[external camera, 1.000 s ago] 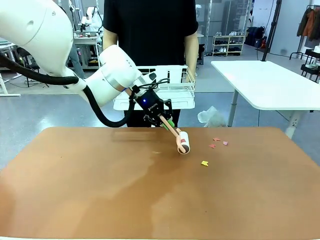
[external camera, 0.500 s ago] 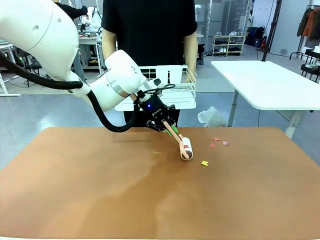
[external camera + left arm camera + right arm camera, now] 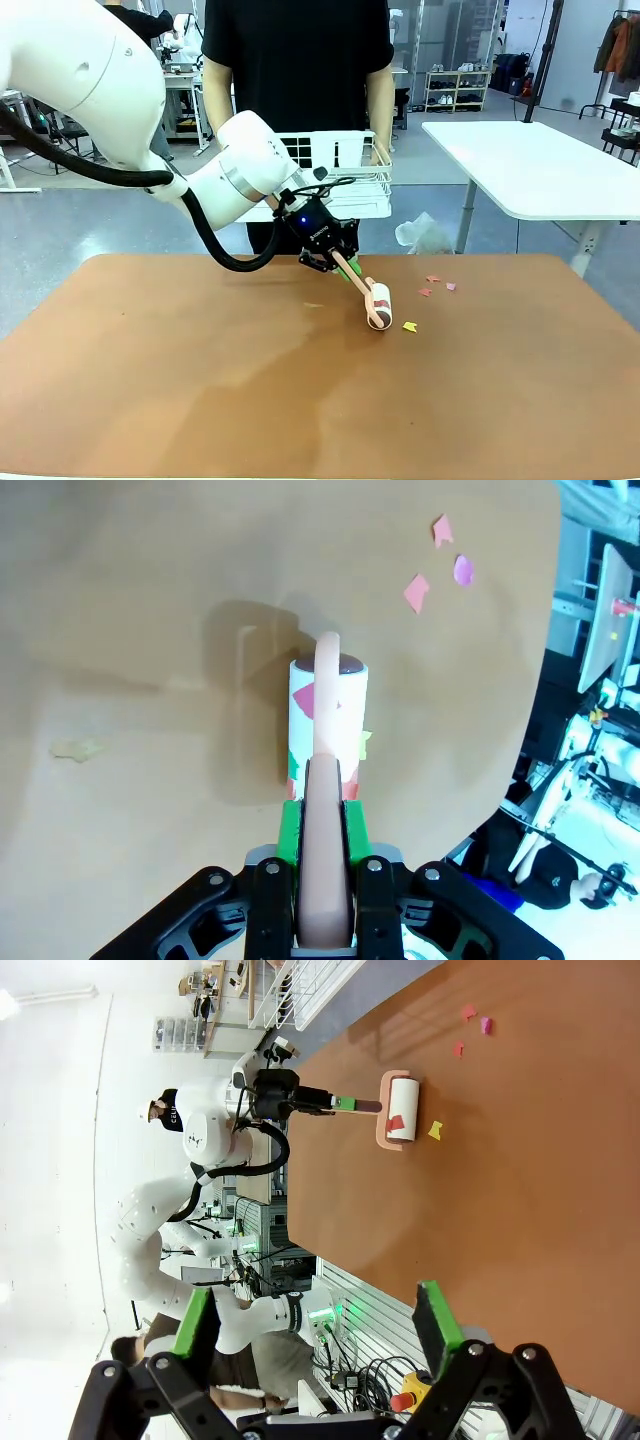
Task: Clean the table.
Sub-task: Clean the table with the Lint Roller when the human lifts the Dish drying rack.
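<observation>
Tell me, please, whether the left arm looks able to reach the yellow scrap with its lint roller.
Probably yes: the left end effector is shut on the lint roller, whose head sits on the table just beside the yellow scrap, with nothing between them.

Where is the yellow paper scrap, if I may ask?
Front view: the yellow scrap lies on the table, right of centre, just beside the lint roller.

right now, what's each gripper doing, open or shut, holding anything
Left gripper: shut on the lint roller handle.
Right gripper: open, holding nothing.
</observation>
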Robot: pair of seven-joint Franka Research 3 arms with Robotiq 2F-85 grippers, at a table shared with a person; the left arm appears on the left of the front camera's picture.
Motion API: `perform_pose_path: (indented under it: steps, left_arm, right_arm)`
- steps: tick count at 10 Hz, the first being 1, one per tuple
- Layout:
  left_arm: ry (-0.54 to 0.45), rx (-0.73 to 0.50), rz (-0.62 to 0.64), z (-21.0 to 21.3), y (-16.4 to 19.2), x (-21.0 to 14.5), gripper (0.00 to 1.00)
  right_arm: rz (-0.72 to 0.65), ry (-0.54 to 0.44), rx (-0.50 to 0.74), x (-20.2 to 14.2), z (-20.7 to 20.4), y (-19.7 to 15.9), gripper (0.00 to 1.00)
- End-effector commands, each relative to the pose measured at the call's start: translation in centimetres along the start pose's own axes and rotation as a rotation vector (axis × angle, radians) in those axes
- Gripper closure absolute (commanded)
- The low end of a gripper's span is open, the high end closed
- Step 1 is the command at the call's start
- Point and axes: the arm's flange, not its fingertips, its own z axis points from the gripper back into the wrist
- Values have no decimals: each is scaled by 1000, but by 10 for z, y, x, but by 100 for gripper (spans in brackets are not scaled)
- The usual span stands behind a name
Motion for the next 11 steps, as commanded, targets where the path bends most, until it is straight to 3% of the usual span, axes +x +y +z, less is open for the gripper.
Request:
perform_pose_path:
  steps: [1,3,8,11]
  left_arm:
    - [23,21,-1,-41,11,-7,79]
    - [41,-8,26,-61,-1,-11,79]
    - [26,4,-27,-154,-90,-22,79]
    - [18,-26,-61,-181,-136,-26,79]
  right_arm:
    - [22,-4,13,-3,1,2,0]
    - [22,-4,13,-3,1,2,0]
    - [22,-4,13,-3,1,2,0]
    - [22,-4,13,-3,1,2,0]
